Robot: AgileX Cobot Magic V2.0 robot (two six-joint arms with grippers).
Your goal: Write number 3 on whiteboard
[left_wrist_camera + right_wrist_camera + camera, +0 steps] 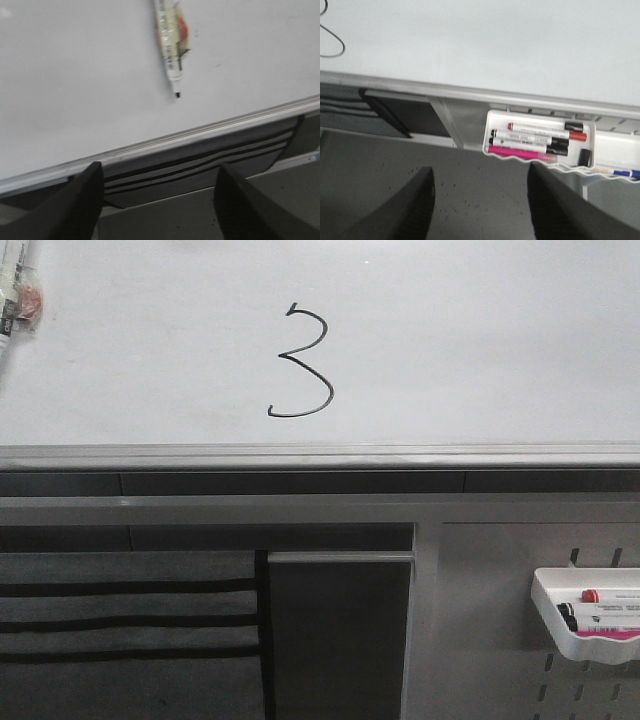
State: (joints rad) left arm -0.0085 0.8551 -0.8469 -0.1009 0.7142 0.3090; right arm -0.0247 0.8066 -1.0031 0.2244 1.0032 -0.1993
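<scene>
The whiteboard (480,340) fills the upper part of the front view, and a thin black number 3 (300,365) is drawn on it left of centre. A black-tipped marker (170,45) with a taped-on pad lies on the board (75,75), at the far left in the front view (12,310). My left gripper (160,200) is open and empty, below the board's edge and apart from the marker. My right gripper (480,200) is also open and empty, over a dark speckled surface. The tail of the 3 (332,45) shows at the corner of the right wrist view.
A grey metal rail (320,455) runs along the board's near edge. On the grey perforated panel at the lower right hangs a white tray (548,608) holding red, black and pink markers (535,141). A dark panel (340,640) and striped grey fabric (120,620) sit below the rail.
</scene>
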